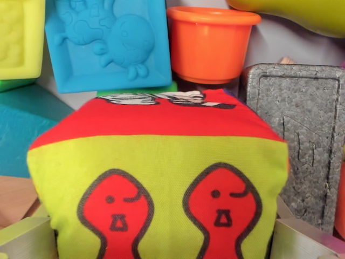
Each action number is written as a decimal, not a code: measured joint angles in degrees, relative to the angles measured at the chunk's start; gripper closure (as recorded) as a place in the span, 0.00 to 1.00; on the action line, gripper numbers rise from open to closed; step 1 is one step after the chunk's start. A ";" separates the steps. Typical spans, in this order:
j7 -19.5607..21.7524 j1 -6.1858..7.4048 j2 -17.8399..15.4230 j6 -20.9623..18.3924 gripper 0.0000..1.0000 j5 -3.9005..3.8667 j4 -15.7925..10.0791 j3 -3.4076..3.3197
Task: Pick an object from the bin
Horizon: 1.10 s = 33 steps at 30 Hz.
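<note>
I'm in close on the soft fabric cube, yellow-green face with two red figures and a red top (pixel 161 178). It fills the near centre of the wrist view. The two pale metallic fingers (pixel 29 240) of the end effector (pixel 161 245) sit at the bottom corners, one on each side of the cube, right against its fabric. Looks like they're grasping the cube, but contact points are cut off at the frame edge, so that's a judgement.

My read on progress: target chosen, grip probably made, lift out of the bin left to do. Can't tell whether the cube is off the bin floor; its underside is out of frame.

Behind it, far left: blue embossed foam block (pixel 108 40), yellow-green foam block (pixel 19 38). Far centre: orange plastic cup (pixel 211 43). Right: grey metal tin (pixel 307 140). Teal slab (pixel 27 129) at left.

Bin walls not clearly visible. Yellow object top right is cropped, unidentifiable.
</note>
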 joint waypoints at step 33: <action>0.00 -0.01 -4.05 -3.85 1.00 0.18 -0.03 0.06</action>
